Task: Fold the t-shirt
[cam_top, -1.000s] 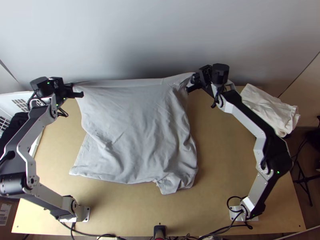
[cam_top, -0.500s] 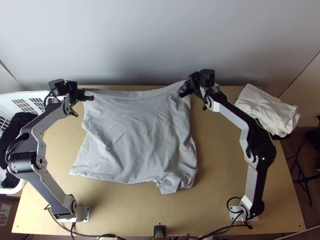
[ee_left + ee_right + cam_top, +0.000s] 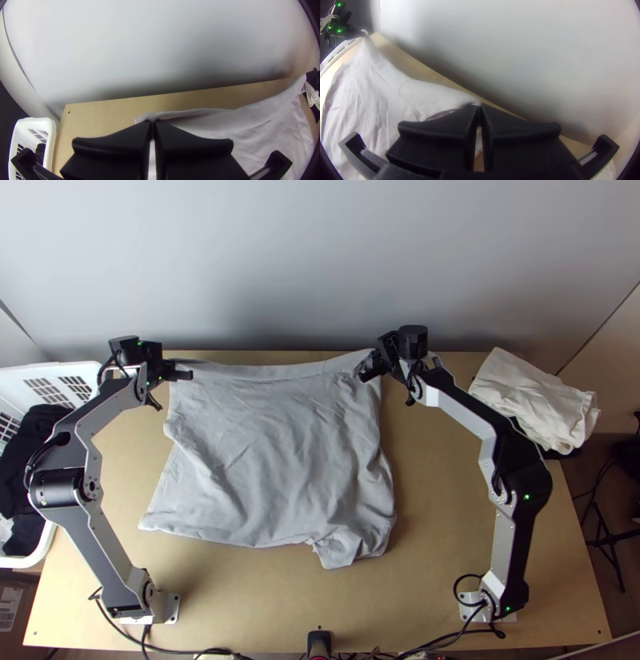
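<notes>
In the top view the light grey t-shirt [image 3: 280, 444] lies spread on the table, wrinkled, its far edge held up between the two grippers and its near right corner bunched. My left gripper [image 3: 182, 375] is at the far left corner, my right gripper [image 3: 368, 370] at the far right corner. The left wrist view has the left gripper [image 3: 152, 125] shut on the shirt [image 3: 213, 121], whose edge runs off from the fingertips. Likewise the right gripper [image 3: 479, 108] pinches the shirt [image 3: 386, 90] in the right wrist view, its fingers pressed together.
A folded white cloth [image 3: 532, 396] lies at the table's far right. At the left stands a white basket [image 3: 68, 372] with dark cloth [image 3: 36, 436] in it. A pale wall [image 3: 320, 260] rises behind the table's far edge.
Both grippers have come inward and toward the near side with the shirt, the left to the right and the right to the left. The shirt's far edge hangs slacker between them.
</notes>
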